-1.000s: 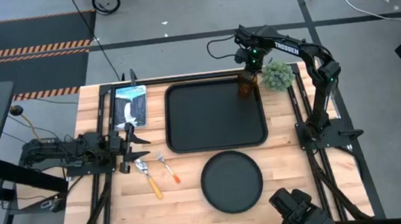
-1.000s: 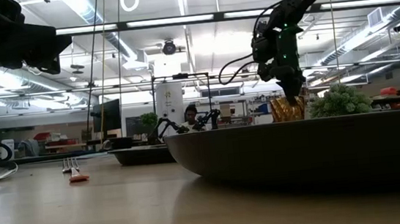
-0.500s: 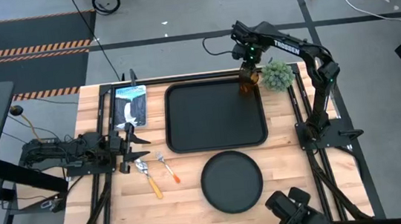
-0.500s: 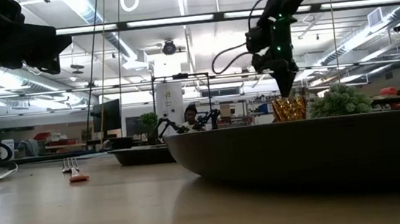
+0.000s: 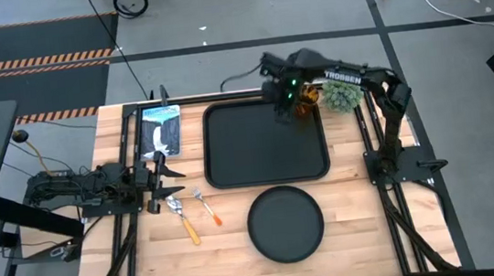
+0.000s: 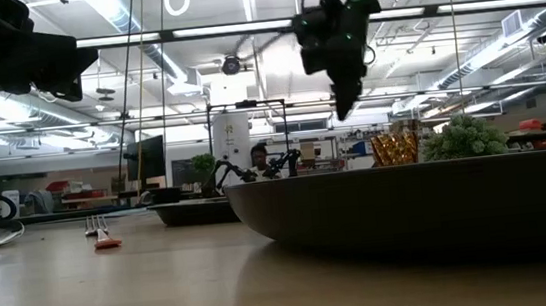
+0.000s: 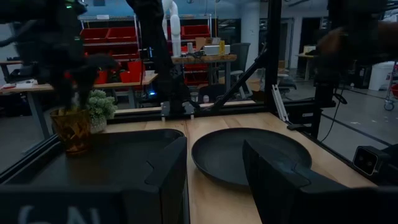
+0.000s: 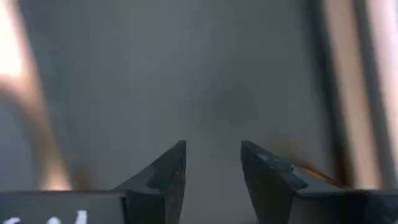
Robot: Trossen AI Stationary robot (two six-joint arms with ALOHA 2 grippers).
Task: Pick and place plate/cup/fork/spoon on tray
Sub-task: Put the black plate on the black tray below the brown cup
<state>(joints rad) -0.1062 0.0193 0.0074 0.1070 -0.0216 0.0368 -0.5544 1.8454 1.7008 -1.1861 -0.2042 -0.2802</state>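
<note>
The amber cup (image 5: 307,104) stands upright on its base in the far right corner of the black tray (image 5: 231,158); it also shows in the low view (image 6: 394,147) and the left wrist view (image 7: 71,129). My right gripper (image 5: 281,98) hangs open and empty above the tray, left of the cup (image 8: 212,163). The round black plate (image 5: 285,223) lies flat on the table near the tray. The fork (image 5: 208,206) and spoon (image 5: 182,220) lie flat left of the plate. My left gripper (image 5: 163,174) waits open at the table's left.
A fuzzy green potted plant (image 5: 342,94) stands just right of the cup, outside the tray. A packaged item (image 5: 160,131) lies at the far left of the table. Arm frames run along both table sides.
My right gripper has risen off the cup and gone toward the table's left over the tray. The cup has stayed upright in the tray's far right corner.
</note>
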